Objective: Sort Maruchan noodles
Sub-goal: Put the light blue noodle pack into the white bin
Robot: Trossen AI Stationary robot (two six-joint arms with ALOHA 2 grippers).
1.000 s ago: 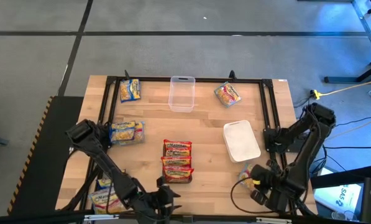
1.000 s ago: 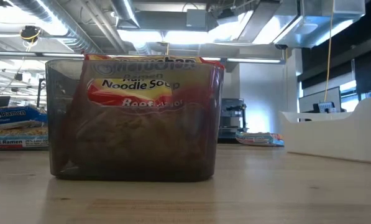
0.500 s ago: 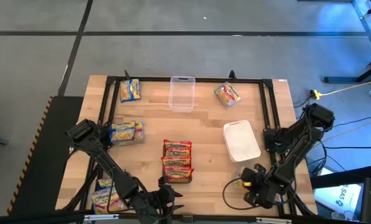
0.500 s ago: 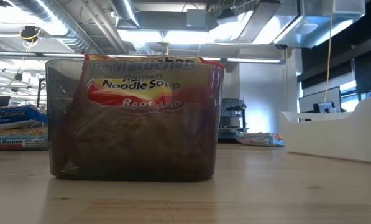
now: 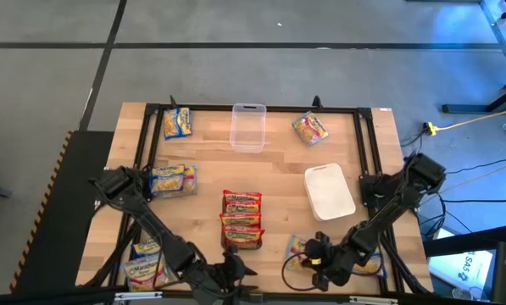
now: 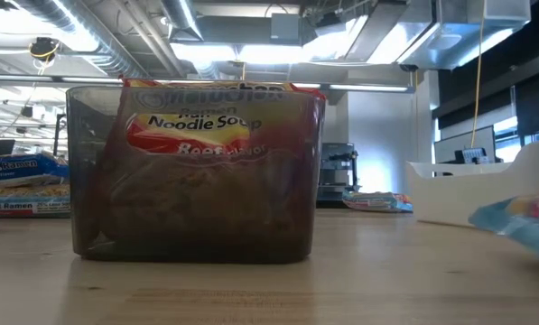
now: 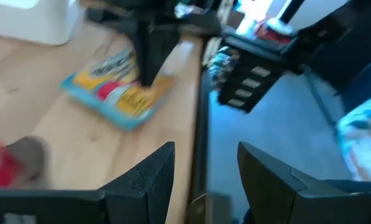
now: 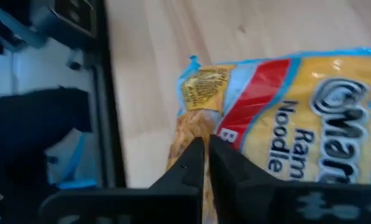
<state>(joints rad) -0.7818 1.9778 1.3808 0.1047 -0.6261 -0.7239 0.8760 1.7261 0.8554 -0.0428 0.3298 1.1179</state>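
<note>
Now, step in hand: the right tool (image 8: 204, 163) is clenched on the edge of a blue-trimmed noodle packet (image 8: 278, 118) and carries it low over the near part of the tabletop (image 5: 278, 182), between the white container (image 5: 329, 191) and the red stack.
Left tool: the left tool (image 7: 201, 163) waits at the near edge of the tabletop, its jaws released and nothing between them.
Sorted so far: four red packets (image 5: 242, 220) lie stacked in the middle; blue ones (image 5: 171, 180) lie at the left side, and more packets (image 5: 147, 267) at the near left corner.
Not sorted: one packet (image 5: 177, 123) at the far left and one packet (image 5: 310, 128) at the far right lie alone, well apart from the groups.
Next move: by my judgement, the held packet should go to the open tabletop beside the red stack, then the tool must release it flat.
Surface: light wooden tabletop with a black frame; a clear container (image 5: 247, 127) stands at the far side.
Room: grey floor around; in the low view, ceiling pipes, bright lamps and a dark tub (image 6: 195, 171) with a beef packet inside.
</note>
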